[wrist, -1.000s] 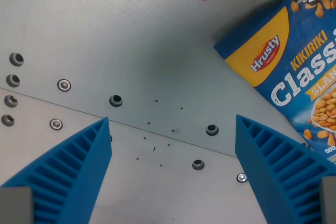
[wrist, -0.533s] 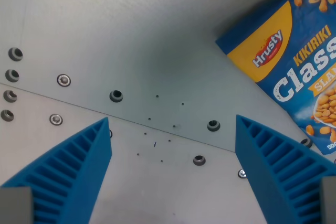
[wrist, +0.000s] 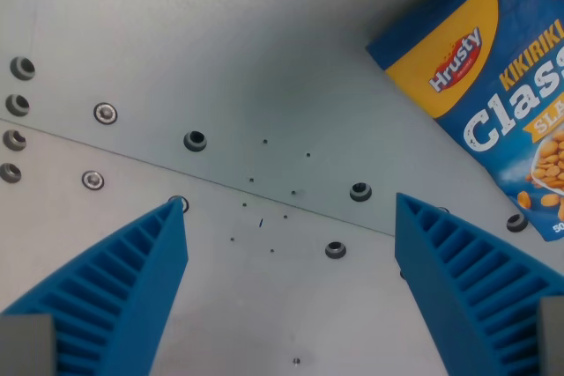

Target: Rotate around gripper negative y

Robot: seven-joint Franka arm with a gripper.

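Gripper (wrist: 291,204) with blue ribbed fingers (wrist: 115,288) is spread wide, holding nothing, above the bare grey metal table (wrist: 264,59), while a blue Hrusty peanut bag (wrist: 493,85) lies flat at the wrist view's upper right.

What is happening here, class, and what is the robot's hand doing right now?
A wrist camera looks down on a grey metal table with screw holes. The robot's hand is open, its two blue ribbed fingers spread wide with nothing between them. A blue Hrusty Kikiriki Classic peanut bag lies flat at the wrist view's upper right, untouched and apart from the fingers. Nothing is being gripped; the hand hovers over bare table.
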